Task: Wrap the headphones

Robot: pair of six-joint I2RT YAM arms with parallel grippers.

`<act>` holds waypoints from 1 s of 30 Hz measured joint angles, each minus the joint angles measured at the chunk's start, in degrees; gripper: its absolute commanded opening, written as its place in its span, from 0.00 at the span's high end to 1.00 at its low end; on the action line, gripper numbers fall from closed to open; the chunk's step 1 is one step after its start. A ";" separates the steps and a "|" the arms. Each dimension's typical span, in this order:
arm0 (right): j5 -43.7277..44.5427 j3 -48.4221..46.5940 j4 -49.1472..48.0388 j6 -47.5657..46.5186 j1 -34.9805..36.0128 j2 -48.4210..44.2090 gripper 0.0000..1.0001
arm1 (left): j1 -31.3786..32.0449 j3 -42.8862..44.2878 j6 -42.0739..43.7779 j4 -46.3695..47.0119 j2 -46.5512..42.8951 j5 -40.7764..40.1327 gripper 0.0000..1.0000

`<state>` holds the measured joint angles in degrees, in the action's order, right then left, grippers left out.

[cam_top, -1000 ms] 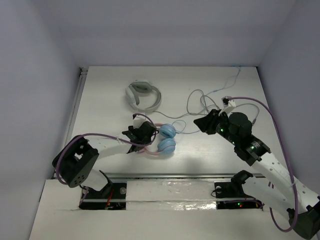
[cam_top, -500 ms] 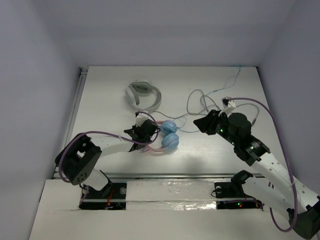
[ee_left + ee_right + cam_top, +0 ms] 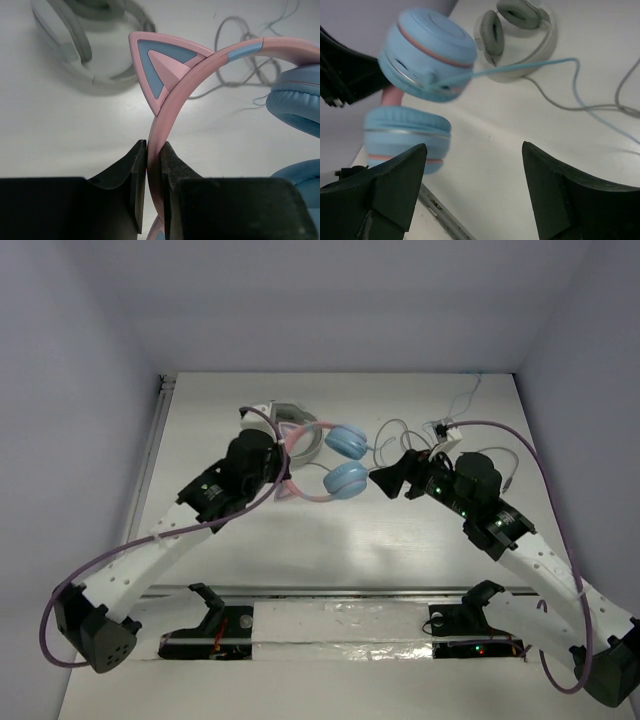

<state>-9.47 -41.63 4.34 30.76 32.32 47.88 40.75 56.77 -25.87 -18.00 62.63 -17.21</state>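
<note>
So the left arm swung way out, and the left end effector [image 3: 152, 150] hauled the headphones [image 3: 345, 480] up off the counter [image 3: 350, 550], over by the grey headset [image 3: 85, 55]. Meanwhile the right end effector [image 3: 385, 480] crept in closer to the ear cups.

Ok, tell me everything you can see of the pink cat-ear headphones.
The headphones have a glossy pink plastic headband with a pink-and-blue cat ear and two round light-blue padded cups. The left gripper pinches the headband edge-on, apparently holding them off the table. A thin pale-blue cable trails from one cup.
</note>
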 measured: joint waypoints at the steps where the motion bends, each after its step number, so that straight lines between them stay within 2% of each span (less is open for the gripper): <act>1: -0.76 -1.16 -0.11 -1.03 0.00 0.57 0.16 | -1.16 2.29 0.74 -0.76 -0.90 0.81 1.00; 5: -4.81 -6.14 -2.49 -4.94 0.00 1.22 0.16 | -7.32 8.04 3.58 -2.89 -3.43 5.88 1.00; 10: -10.75 -7.26 -6.84 -8.83 0.00 -0.37 0.16 | -14.23 10.14 5.46 -4.46 -3.65 13.68 1.00; 15: -14.60 -7.28 -7.67 -12.57 0.00 0.94 0.12 | -15.76 15.19 6.56 -7.10 0.24 20.83 1.00; 21: -14.56 -6.29 -9.53 -15.82 0.00 3.23 0.09 | -17.20 24.02 6.97 -8.92 2.54 26.80 1.00; 27: -9.94 -6.01 -12.39 -18.27 0.00 9.25 0.11 | -17.22 29.97 6.69 -9.33 2.45 31.71 1.00; 30: -7.39 -5.29 -12.94 -19.12 0.00 11.56 0.16 | -17.25 31.76 6.73 -10.69 2.45 32.89 1.00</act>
<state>-16.86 -46.92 -8.60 11.64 32.32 59.44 23.51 88.53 -19.14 -28.69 65.08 15.68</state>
